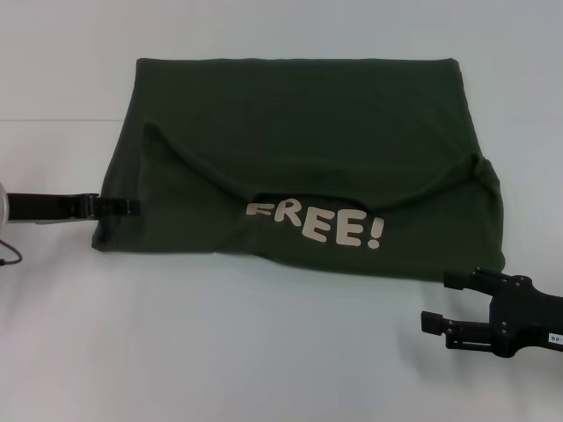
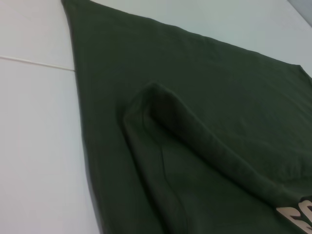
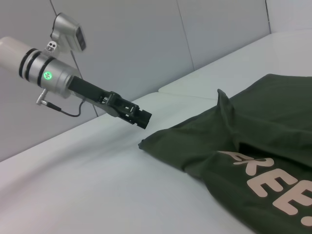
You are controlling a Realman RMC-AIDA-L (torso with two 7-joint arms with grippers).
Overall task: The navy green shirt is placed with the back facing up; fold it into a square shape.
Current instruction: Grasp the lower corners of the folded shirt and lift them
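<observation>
Half-folded shirt (image 1: 299, 132) lies mid-table (image 1: 264, 352), lettering up; left gripper (image 1: 119, 206) at its left edge, right gripper (image 1: 433, 323) off near-right corner, right fingers open, left finger state unclear — mistimed pull could skew the fold.

Dark olive-green shirt (image 1: 299, 141) with pale cream "FREE!" lettering (image 1: 317, 227); white table (image 1: 220, 352); black end effectors

Head camera looks down from above; both low wrist cameras share the shirt (image 1: 299, 167).
</observation>
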